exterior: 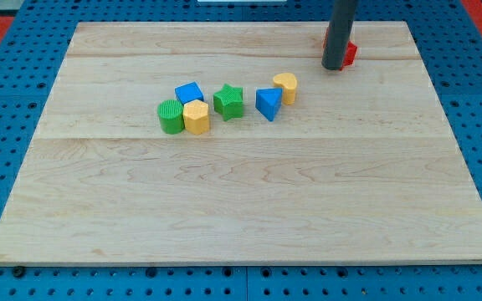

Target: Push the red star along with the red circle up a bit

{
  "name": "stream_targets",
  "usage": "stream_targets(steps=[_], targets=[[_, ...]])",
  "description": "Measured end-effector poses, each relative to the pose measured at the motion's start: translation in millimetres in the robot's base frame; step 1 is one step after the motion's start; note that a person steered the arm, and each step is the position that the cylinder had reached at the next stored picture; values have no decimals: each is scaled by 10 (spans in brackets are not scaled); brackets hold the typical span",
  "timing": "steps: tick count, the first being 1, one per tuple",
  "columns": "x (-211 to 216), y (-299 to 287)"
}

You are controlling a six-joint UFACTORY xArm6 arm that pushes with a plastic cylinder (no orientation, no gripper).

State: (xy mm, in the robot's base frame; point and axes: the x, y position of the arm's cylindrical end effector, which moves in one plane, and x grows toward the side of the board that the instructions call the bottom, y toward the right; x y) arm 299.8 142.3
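Note:
My dark rod comes down at the view's top right, and my tip (pixel 335 67) rests on the wooden board. Red pieces (pixel 350 52) show just behind and to the right of the rod, mostly hidden by it. I cannot tell the red star from the red circle, nor whether both are there. My tip stands right at the lower left side of the red pieces, seemingly touching them.
A cluster lies left of centre: a green circle (pixel 170 116), a yellow hexagon (pixel 197 117), a blue cube (pixel 189 93), a green star (pixel 229 101), a blue triangle (pixel 267 104) and a yellow heart-like block (pixel 286 86). The board's top edge (pixel 224 23) is close behind the red pieces.

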Motion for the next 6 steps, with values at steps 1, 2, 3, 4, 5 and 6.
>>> stream_targets(steps=[1, 2, 3, 4, 5, 6], targets=[[110, 4], [278, 97], [167, 163], [-51, 163], [-76, 200], [222, 201]])
